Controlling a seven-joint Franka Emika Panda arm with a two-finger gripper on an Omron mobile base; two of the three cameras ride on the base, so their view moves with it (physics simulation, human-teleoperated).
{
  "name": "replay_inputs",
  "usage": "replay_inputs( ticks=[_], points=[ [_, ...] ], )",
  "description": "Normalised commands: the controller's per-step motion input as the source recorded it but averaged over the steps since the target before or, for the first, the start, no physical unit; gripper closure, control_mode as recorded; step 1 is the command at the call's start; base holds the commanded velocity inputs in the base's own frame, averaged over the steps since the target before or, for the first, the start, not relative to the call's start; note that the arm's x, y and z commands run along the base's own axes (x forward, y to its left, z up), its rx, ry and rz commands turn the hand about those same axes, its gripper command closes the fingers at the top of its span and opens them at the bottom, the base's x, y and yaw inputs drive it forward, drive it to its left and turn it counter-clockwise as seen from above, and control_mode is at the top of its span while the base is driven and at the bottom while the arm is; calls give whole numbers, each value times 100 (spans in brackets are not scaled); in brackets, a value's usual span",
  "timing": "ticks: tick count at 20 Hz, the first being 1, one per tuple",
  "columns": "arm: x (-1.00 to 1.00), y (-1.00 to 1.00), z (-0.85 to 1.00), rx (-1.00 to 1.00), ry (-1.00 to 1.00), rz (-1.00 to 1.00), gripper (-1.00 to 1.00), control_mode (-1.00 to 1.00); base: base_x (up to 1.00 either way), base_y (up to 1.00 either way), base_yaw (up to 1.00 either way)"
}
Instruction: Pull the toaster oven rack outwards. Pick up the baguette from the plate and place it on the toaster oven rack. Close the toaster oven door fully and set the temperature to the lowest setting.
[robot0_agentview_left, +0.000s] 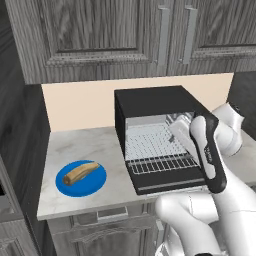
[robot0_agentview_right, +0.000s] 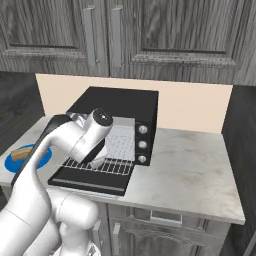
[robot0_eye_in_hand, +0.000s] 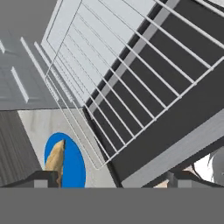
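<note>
Both base views look down from behind, left and right, sharing the toaster oven (robot0_agentview_left: 155, 140). The hand view sits close over its rack (robot0_eye_in_hand: 118, 87)

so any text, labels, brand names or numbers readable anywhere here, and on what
None can be read in any view.
toaster oven: no brand or lettering shows; the three knobs carry no legible marks or numbers.
toaster oven door: plain black, no label.
plate and baguette: no markings.
Cabinets and counter: blank.

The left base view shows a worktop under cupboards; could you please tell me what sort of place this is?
Most likely a home kitchen: grey wooden wall cabinets, a pale marble counter and a boxy black toaster oven.
</note>
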Motion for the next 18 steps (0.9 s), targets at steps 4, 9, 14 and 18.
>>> replay_inputs(
  ticks=[4,9,14,18],
  points=[
    [-45,0,56,-8,5,17,-100,-100,0,0,0],
    [-16,22,38,-13,-1,20,-100,-100,0,0,0],
    [-1,83,3,-20,-1,20,-100,-100,0,0,0],
    [0,96,-1,-17,0,10,-100,-100,0,0,0]
  ],
)
